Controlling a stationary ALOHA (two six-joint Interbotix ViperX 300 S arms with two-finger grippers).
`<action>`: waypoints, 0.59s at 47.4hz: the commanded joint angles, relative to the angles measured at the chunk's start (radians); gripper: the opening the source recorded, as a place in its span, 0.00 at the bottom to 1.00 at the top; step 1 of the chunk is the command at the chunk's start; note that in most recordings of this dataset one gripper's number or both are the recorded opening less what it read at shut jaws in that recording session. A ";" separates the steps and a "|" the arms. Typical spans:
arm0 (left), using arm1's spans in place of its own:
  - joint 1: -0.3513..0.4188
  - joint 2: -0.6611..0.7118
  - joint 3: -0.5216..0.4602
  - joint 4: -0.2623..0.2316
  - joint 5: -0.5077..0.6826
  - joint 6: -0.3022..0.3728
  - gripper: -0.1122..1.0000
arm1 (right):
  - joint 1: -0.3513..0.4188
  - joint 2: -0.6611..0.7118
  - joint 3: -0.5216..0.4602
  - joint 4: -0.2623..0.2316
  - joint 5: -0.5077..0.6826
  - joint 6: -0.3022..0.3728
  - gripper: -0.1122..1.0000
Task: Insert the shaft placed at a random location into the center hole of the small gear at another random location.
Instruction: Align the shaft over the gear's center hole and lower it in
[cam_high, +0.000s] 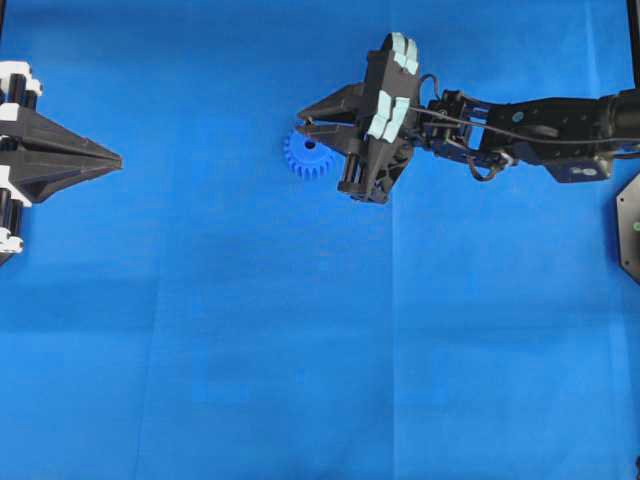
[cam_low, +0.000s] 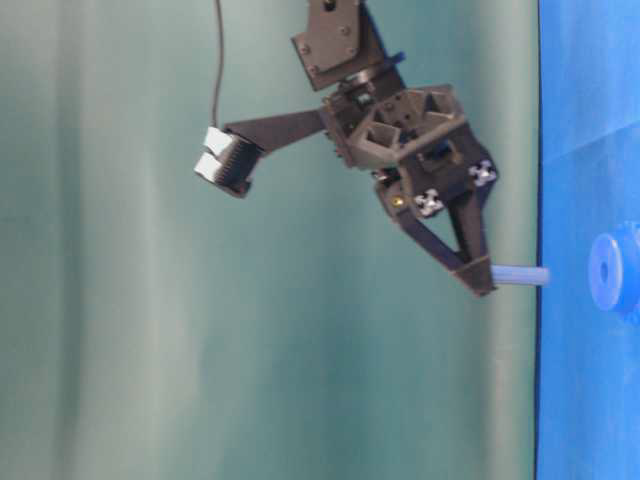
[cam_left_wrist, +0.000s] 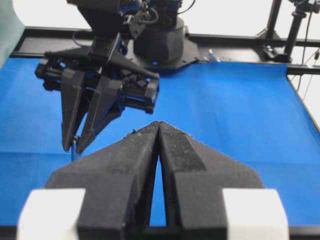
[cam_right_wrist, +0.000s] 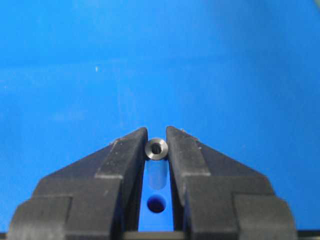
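Note:
My right gripper (cam_high: 301, 123) is shut on the shaft (cam_right_wrist: 156, 148), whose shiny round end shows between the fingertips in the right wrist view. The small gear (cam_high: 306, 157), a blue toothed wheel, lies on the blue cloth just beneath those tips. Its center hole (cam_right_wrist: 156, 204) shows as a dark round spot between the jaws, behind the shaft. In the table-level view the shaft (cam_low: 520, 276) points at the gear (cam_low: 612, 270) with a small gap between them. My left gripper (cam_high: 117, 160) is shut and empty at the far left; it also shows in the left wrist view (cam_left_wrist: 159, 125).
The blue cloth (cam_high: 300, 350) covers the table. A black arm base plate (cam_high: 630, 225) sits at the right edge. A black frame rail (cam_left_wrist: 240, 40) runs along the far side of the cloth.

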 joint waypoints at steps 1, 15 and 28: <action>0.000 0.005 -0.008 0.002 -0.005 -0.002 0.10 | 0.002 -0.029 -0.015 -0.002 -0.003 -0.003 0.14; 0.002 0.005 -0.008 0.000 0.003 -0.018 0.10 | 0.000 -0.008 -0.011 0.006 0.002 -0.003 0.13; 0.002 0.005 -0.008 0.000 0.003 -0.018 0.10 | 0.000 0.060 -0.018 0.021 -0.017 -0.002 0.14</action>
